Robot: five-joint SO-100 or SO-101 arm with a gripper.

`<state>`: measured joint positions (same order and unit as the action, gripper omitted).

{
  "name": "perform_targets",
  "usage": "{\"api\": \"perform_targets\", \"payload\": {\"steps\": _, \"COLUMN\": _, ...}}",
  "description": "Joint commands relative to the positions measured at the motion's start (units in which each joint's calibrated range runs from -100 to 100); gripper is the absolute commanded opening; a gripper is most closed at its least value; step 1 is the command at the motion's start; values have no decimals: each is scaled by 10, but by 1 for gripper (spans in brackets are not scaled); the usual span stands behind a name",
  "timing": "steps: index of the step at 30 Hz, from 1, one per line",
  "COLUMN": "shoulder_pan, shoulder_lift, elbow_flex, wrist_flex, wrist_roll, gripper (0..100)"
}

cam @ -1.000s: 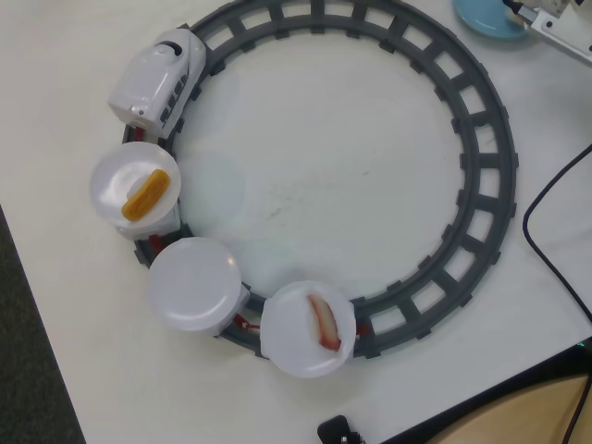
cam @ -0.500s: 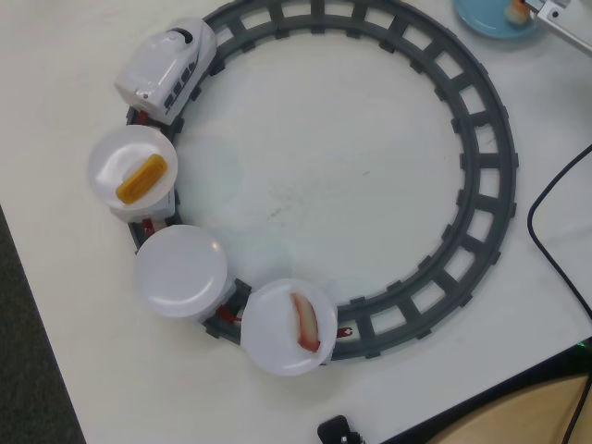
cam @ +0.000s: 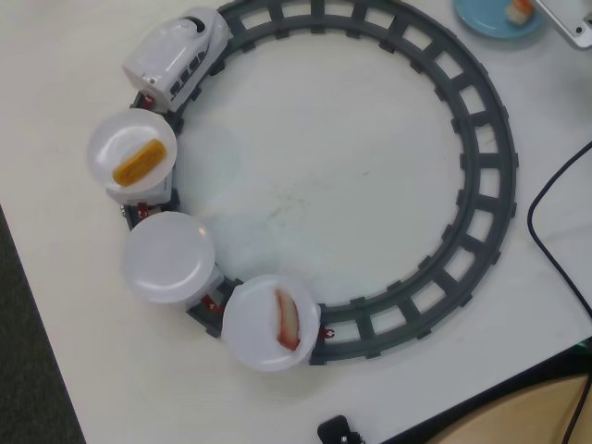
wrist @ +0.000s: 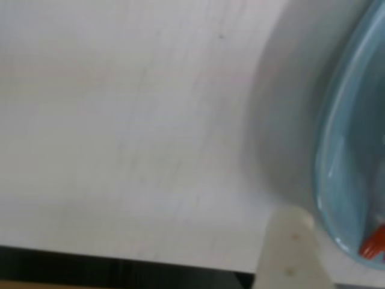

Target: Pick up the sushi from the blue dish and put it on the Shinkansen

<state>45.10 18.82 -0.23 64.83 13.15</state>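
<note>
While the Shinkansen (cam: 176, 54) sits at about ten o'clock on the grey ring track (cam: 481, 185), its three plate cars trail down toward seven. The middle white plate (cam: 168, 257) is bare, the natural landing spot; its neighbours carry a yellow-orange piece (cam: 139, 161) and a red-and-white piece (cam: 286, 320). Over at one o'clock the sushi (cam: 519, 10) lies on the blue dish (cam: 486, 17), untouched. Only a corner of the gripper (cam: 578, 20) shows just beside the dish, and one pale finger (wrist: 292, 250) in the wrist view, so how wide it stands, I cannot tell; nothing visibly held.
</note>
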Motion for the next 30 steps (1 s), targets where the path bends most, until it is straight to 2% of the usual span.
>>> {"api": "perform_targets", "payload": {"steps": 1, "shoulder_pan": -4, "shoulder_lift": 8, "elbow_flex": -26, "wrist_flex": -15, "wrist_roll": -1, "gripper": 52}}
{"api": "perform_targets", "payload": {"steps": 11, "shoulder_pan": -21, "shoulder_lift": 49, "elbow_flex": -27, "wrist_flex": -56, "wrist_roll": 4, "gripper": 52}}
{"api": "perform_targets", "payload": {"steps": 18, "shoulder_pan": -18, "shoulder_lift": 43, "elbow_flex": -27, "wrist_flex": -54, "wrist_roll": 5, "gripper": 40}}
{"api": "perform_targets", "payload": {"steps": 26, "shoulder_pan": -21, "shoulder_lift": 49, "elbow_flex": -26, "wrist_flex": -53, "wrist_roll": 5, "gripper": 33}}
{"api": "perform_targets", "payload": {"steps": 30, "shoulder_pan": -21, "shoulder_lift": 49, "elbow_flex": -26, "wrist_flex": -53, "wrist_roll": 5, "gripper": 26}}
